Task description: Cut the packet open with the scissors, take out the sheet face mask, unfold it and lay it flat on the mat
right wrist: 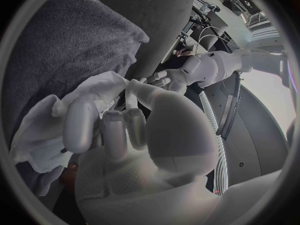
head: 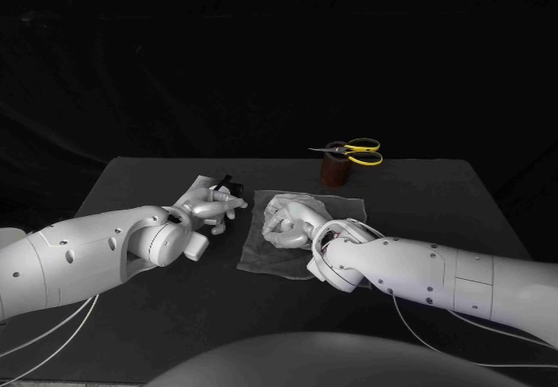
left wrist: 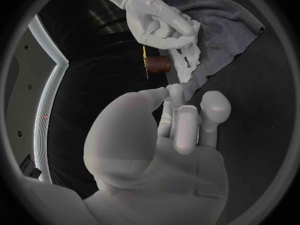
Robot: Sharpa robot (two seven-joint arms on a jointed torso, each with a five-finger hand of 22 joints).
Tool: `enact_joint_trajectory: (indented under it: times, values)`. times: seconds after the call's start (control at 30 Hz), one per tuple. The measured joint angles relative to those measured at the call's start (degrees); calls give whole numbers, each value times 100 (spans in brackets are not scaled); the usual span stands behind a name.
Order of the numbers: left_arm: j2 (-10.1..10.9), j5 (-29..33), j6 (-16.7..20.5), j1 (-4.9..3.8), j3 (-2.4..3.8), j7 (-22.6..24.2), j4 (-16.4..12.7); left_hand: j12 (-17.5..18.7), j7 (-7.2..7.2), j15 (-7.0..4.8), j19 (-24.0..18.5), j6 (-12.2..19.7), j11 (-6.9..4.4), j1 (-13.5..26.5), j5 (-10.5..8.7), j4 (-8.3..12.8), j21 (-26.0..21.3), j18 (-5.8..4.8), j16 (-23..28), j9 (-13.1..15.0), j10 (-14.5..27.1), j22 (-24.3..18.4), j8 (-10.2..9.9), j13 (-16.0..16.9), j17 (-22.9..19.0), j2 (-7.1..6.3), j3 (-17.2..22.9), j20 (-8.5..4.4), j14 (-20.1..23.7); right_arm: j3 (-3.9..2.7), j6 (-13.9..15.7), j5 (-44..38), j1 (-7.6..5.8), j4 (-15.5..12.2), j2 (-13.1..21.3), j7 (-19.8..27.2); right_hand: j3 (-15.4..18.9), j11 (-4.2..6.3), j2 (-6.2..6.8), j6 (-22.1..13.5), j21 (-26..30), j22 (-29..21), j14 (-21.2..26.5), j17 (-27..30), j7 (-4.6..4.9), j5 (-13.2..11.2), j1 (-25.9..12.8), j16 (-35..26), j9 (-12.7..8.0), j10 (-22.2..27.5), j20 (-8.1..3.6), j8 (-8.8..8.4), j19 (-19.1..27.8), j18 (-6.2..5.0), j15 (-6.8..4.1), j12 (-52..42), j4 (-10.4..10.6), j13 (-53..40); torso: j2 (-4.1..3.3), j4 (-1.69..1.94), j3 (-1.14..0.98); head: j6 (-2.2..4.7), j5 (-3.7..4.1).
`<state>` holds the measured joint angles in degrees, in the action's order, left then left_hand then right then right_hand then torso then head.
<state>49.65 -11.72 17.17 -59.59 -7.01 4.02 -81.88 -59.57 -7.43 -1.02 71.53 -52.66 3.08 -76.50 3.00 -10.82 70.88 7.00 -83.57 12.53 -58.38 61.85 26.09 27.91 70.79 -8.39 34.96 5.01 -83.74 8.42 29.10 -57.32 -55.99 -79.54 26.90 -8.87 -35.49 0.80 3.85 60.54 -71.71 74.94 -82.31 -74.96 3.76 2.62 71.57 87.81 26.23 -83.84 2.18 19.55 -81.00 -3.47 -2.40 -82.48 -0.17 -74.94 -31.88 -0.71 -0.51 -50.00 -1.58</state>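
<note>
Black table [head: 442, 193]: right robot hand [head: 291, 226] clutches crumpled mask [left wrist: 187, 67] over mat [head: 262, 258]; grip of left robot hand [head: 215, 210] unclear.

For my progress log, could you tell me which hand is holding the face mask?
The right hand, over the grey mat: it grips the crumpled white mask. The left hand grips none of it.

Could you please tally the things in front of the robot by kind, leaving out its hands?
scissors: 1
brown holder: 1
packet: 1
sheet mask: 1
mat: 1
Total: 5
</note>
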Motion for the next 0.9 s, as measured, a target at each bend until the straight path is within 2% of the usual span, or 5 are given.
enact_joint_trajectory:
  times: [0.43, 0.9]
  values:
    - [-5, 189, 160, -2, 0, 157, 68, 0, -22, 0, -10, 24, -12, 0, 0, 15, -24, 0, 23, 15, 14, -40, 51, 7, -27, 0, 15, -9, 1, 9, 57, -89, 40, 98, -135, -44, 1, -1, -7, -1, 49, -3, 0, 1, -1, -23, 8, -3, 0, 1, 0, 0, 0, 1, 0, 22, 0, 4, -1, -3, -8, 0, 13]
    - [-17, 54, 156, -3, 0, 174, 97, 0, -24, 0, -9, 67, -1, 0, 0, 32, -24, 0, 24, 32, 45, -51, 51, 14, -40, 0, 31, -9, 2, 48, -327, -303, 62, -120, -115, -135, -15, -1, -6, -3, 49, 1, 0, 6, -2, 5, 8, -6, 0, 1, 0, 0, 0, 1, 0, 23, -17, 0, 2, -5, -6, 0, 63]
